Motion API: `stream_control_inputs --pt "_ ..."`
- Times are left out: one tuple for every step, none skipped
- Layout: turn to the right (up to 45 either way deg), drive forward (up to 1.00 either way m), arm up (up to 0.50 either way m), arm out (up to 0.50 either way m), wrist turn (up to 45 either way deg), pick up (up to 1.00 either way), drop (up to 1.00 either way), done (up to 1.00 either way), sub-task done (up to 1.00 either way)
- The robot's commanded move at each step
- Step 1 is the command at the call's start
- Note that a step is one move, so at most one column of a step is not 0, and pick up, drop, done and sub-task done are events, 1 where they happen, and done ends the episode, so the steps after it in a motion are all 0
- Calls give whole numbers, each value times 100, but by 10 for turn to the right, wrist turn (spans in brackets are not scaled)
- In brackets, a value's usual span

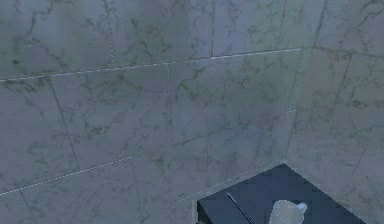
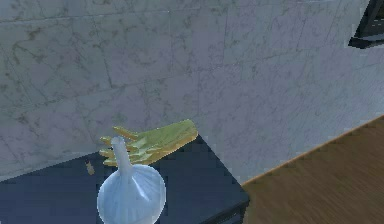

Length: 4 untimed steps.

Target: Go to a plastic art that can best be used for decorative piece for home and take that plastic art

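Note:
In the arm side view, a pale blue, glassy, flask-shaped piece [image 2: 130, 192] with a thin neck stands on a dark tabletop [image 2: 205, 185]. Just behind it an olive-yellow, glove-like piece [image 2: 155, 143] with fingers lies on the same top, close to the wall. In the forward view a pale bluish blob [image 1: 290, 212] sits on the corner of the dark table [image 1: 245, 203] at the bottom right.
A grey marbled tile wall [image 1: 150, 90] stands close ahead, and the same kind of wall [image 2: 200, 70] rises behind the table. Brown wooden floor [image 2: 330, 180] lies to the table's right. A dark framed object [image 2: 368, 28] hangs on the wall at the top right.

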Motion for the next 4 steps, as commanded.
stream_control_inputs --pt "0 0 50 0 0 0 0 0 0" --pt "0 0 38 0 0 0 0 0 0" --pt "0 0 0 18 0 0 0 0 0" --pt "0 0 0 0 450 0 0 0 0"
